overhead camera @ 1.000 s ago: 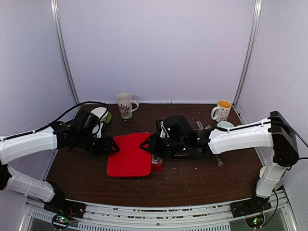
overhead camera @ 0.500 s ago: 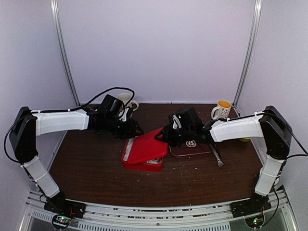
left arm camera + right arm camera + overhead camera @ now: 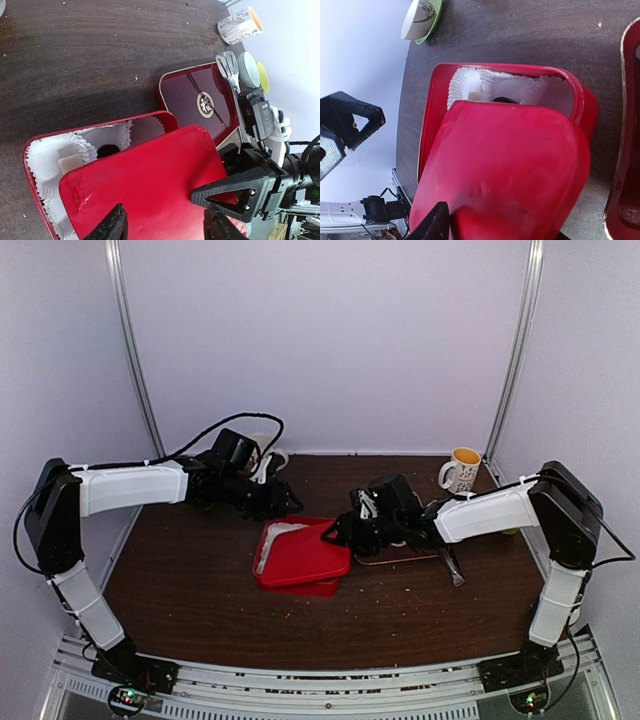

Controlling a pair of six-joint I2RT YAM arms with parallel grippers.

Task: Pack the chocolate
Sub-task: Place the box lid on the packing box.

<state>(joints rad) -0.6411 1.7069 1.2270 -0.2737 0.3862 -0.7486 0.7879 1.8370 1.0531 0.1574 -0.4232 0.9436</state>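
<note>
Lab test booth: plain white walls (image 3: 320,340), metal corner posts (image 3: 137,360), dark tabletop (image 3: 190,585).

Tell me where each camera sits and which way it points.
Top camera: fixed high behind the arms, looking down at the table; both arms show, left gripper and right gripper near the red box.
Left wrist camera: on the left arm, looking rightward across the red lid; its own fingers frame the bottom.
Right wrist camera: on the right arm, looking leftward over the lid; one finger shows at the bottom.
Shared: both wrist views show the lid askew over white paper cups.
</note>
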